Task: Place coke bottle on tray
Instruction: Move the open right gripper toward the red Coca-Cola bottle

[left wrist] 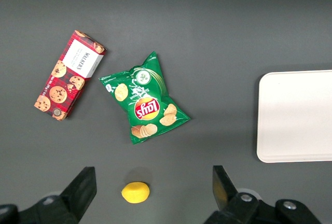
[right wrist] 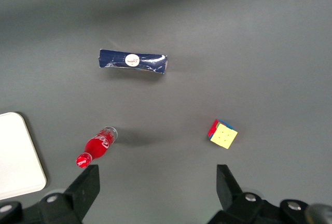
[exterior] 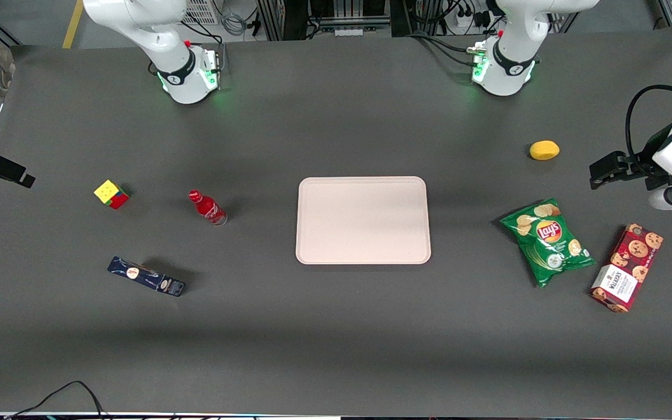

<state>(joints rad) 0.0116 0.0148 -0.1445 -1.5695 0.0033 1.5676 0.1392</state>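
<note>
The coke bottle (exterior: 207,208) stands on the table (exterior: 336,326) beside the tray (exterior: 363,220), apart from it — seemingly upright. Near it: 1 colour cube (exterior: 112,193), 1 dark blue box (exterior: 146,276). The gripper (right wrist: 155,182) hovers above, fingers (right wrist: 85,185) spread, holding nothing.

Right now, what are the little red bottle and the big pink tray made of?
The coke bottle looks like glossy plastic or glass: its base is see-through and its red body shines. I can't tell which. The tray looks like matte, smooth plastic: one even pale pink, with rounded moulded corners and a low rim. The gripper is open, high above the table near the bottle, touching nothing.
</note>
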